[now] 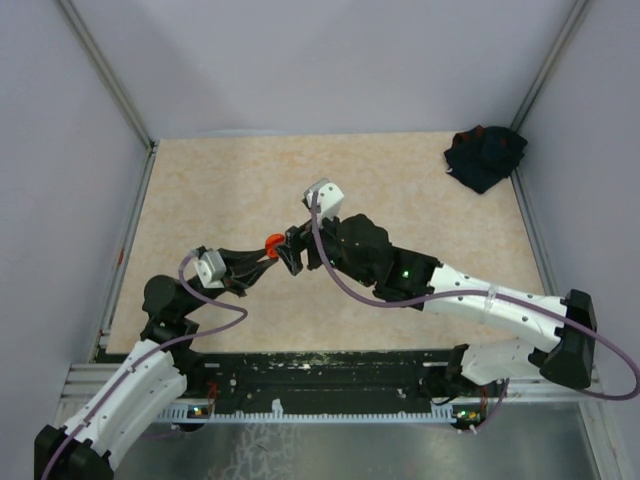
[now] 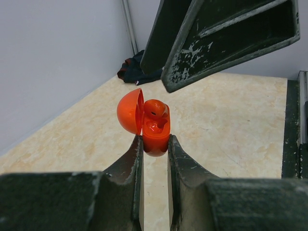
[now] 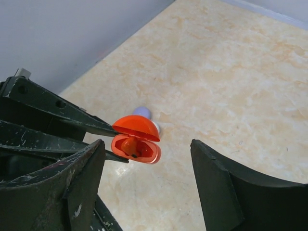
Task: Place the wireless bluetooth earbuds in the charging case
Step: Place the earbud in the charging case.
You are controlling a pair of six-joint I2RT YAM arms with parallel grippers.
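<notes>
Earbud (image 2: pixel 155 111), red, sits seated in the open orange charging case (image 2: pixel 156 137). The left gripper (image 2: pixel 155 142) clamps the case's base above the table (image 3: pixel 231 72), turning its cavity toward the right gripper (image 3: pixel 147 149), whose jaws stand wide apart and empty beside it.

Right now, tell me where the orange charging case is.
Top view, centre-left: the orange charging case, lid open, is pinched in the left tool, the open right tool facing it.
</notes>
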